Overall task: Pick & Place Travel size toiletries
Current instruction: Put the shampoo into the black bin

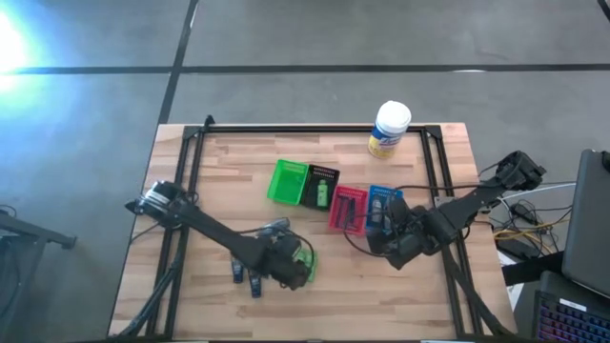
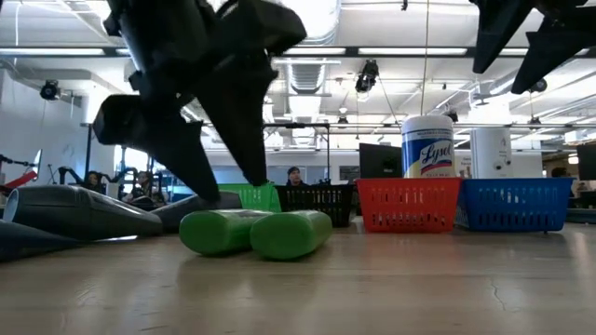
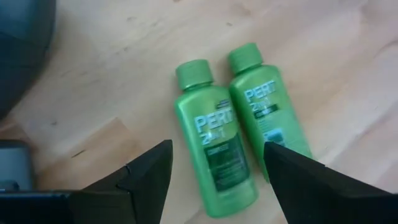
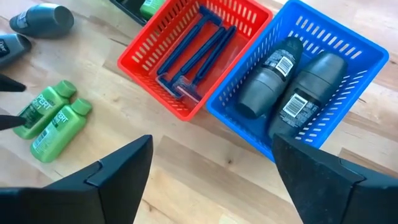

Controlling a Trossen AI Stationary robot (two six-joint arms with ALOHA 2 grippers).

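Down near the table's front, the left gripper (image 3: pixel 214 165) hangs with its two dark fingers (image 3: pixel 146 171) spread apart, straddling one of two green bottles (image 3: pixel 214 155) that lie side by side on the wood. Neither finger visibly presses on the bottle; it lies flat on the table, its cap pointing away from the gripper. The second green bottle (image 3: pixel 267 115) lies just beside it, parallel. In the low view both bottles (image 2: pixel 256 233) rest on the tabletop under the left arm's dark fingers.

Around them, a few small dark grey bottles (image 1: pixel 246 276) lie on the wood near the left gripper; two more (image 4: pixel 43 18) show in the right wrist view beyond the green pair.

Over at the right, the right gripper (image 4: pixel 211 171) hovers above the table with its fingers wide apart and nothing between them, close to the blue bin (image 4: pixel 373 53). That bin holds two dark grey bottles (image 4: pixel 292 87) lying side by side with barcodes up. Touching it stands the red bin (image 4: pixel 140 68), with thin blue-handled razors (image 4: pixel 196 53) inside. Farther along the row sit the black bin (image 1: pixel 324 173), holding one green item, and the green bin (image 1: pixel 286 181).

A white tub with a yellow label (image 1: pixel 389 129) stands at the table's back edge.
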